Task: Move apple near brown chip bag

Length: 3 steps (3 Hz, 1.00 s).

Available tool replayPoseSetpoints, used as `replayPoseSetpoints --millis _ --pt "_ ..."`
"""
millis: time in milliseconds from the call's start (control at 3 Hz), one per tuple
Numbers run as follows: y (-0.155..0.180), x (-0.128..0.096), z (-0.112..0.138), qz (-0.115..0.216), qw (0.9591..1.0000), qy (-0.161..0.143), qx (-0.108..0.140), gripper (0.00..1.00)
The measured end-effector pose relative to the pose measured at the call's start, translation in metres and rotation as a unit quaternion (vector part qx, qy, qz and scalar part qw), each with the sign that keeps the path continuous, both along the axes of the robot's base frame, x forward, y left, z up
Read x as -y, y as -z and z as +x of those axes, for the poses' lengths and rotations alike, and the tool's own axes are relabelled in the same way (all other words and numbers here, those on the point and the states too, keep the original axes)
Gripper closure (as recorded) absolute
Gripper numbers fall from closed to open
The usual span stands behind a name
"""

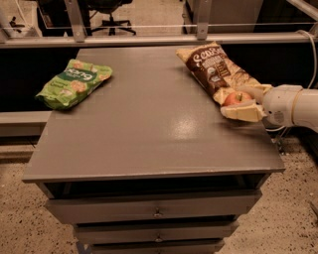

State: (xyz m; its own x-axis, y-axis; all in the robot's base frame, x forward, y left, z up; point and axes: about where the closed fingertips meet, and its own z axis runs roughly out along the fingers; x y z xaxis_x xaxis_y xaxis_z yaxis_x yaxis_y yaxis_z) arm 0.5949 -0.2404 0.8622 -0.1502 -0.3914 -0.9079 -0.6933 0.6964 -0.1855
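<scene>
Camera view — end effector (pixel 238 103) around apple (pixel 235 97)

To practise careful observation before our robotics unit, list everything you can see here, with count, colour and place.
apple: one, red-orange, right edge of the table, against the lower end of the brown chip bag
brown chip bag: one, dark brown, far right of the table
green snack bag: one, green, far left of the table
table: one, grey, centre
drawers: at least two, grey, under the tabletop
office chair: one, black, floor beyond the table
arm: one, white, reaching in from the right
gripper: one, cream, opening around the apple
</scene>
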Motion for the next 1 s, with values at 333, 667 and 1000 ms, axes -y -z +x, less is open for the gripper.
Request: replayPoseSetpoints --millis 333,667,1000 --pt "0.001 0.003 -0.001 0.003 1.0000 0.004 0.002 0.00" --pt "-0.004 0.007 -0.002 -0.001 1.0000 0.006 0.004 0.00" --pt "-0.031 0.021 -0.017 -0.019 0.9998 0.004 0.010 0.00"
